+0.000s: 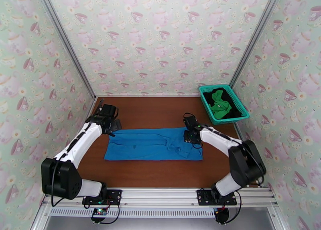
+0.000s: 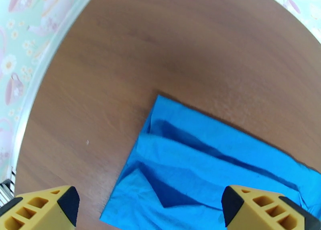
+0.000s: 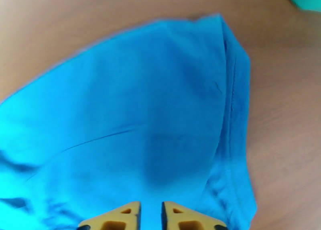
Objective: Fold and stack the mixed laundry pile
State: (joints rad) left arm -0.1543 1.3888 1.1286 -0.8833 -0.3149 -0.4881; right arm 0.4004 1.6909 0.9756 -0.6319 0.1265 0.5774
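1. Blue shirt [image 1: 154,143]: bright blue cloth, spread flat as a long rectangle across the near middle of the brown surface [image 1: 160,110]. Soft creases run lengthwise, and it is rumpled toward its right end. The hem seam shows along the right edge in the right wrist view.
2. Green garment [image 1: 220,104]: bright green and crumpled, lying in the teal basket [image 1: 205,101] at the far right corner of the surface.
3. Black garment [image 1: 236,111]: in the same basket, under and beside the green one.
4. Left arm: stretched forward to the shirt's far left corner. Left end effector [image 2: 149,198]: wide open above that corner, holding nothing.
5. Right arm: elbow bent, reaching in over the shirt's right end. Right end effector [image 3: 151,211]: fingers almost together with only a thin slit between them, over blue cloth. Whether any cloth is pinched, I cannot tell.
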